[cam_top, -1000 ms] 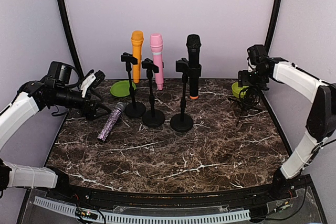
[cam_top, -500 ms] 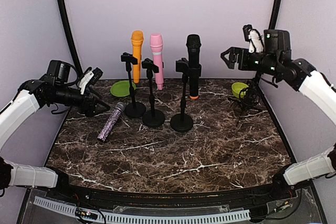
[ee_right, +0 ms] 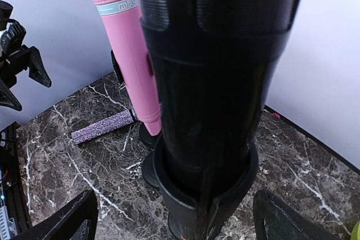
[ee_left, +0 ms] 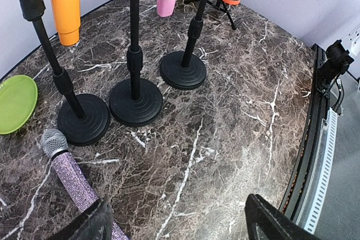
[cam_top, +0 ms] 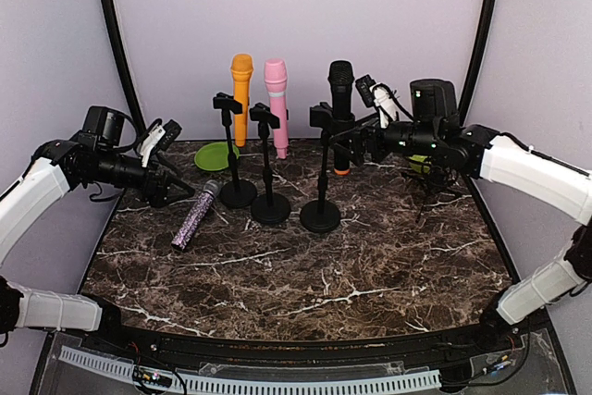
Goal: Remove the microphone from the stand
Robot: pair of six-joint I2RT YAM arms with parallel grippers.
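Note:
Three microphones stand upright in clips on black stands: orange (cam_top: 241,99), pink (cam_top: 277,104) and black (cam_top: 341,113). My right gripper (cam_top: 361,117) is open, its fingers on either side of the black microphone's (ee_right: 214,82) lower body, apart from it. The pink microphone (ee_right: 126,49) shows just behind. A purple glitter microphone (cam_top: 195,215) lies flat on the marble left of the stands. My left gripper (cam_top: 171,164) is open and empty, hovering near the purple microphone (ee_left: 73,178), above the table's left side.
A green plate (cam_top: 215,155) lies behind the orange microphone's stand base (cam_top: 239,194). A green bowl (cam_top: 421,156) and a small black tripod (cam_top: 435,182) sit at the back right. The table's front rail (ee_left: 320,155) runs along the near edge.
My right arm has swung left from the back right corner and now brackets the black microphone with open fingers. The left arm has barely moved.

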